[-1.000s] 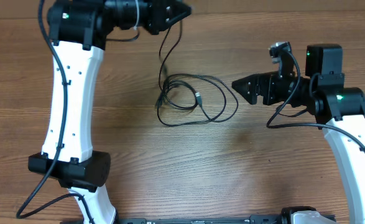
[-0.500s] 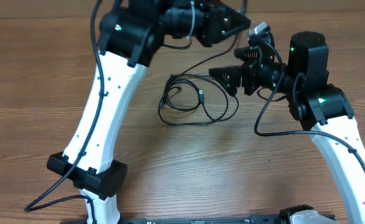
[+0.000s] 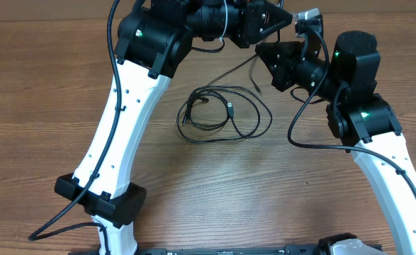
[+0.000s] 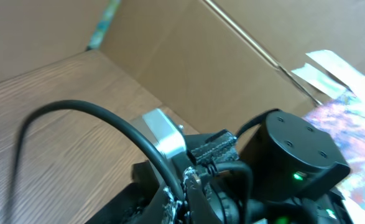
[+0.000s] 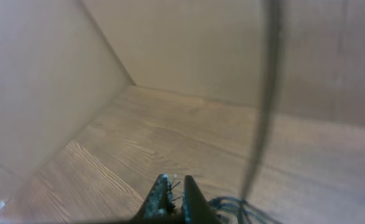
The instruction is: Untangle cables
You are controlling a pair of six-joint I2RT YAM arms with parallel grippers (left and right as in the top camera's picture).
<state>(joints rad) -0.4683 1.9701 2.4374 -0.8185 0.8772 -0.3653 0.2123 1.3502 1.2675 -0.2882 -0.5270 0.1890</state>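
Cables [image 3: 230,110] lie looped mid-bench toward the far edge, one strand slanting up to the right gripper [image 3: 264,53], nearly closed on nothing visible, while the left gripper is shut.

Legend: no text, label, brand, number or sign is legible in any of my three views. The colourful printed patch [image 4: 356,124] in my left wrist view is too blurred to read.
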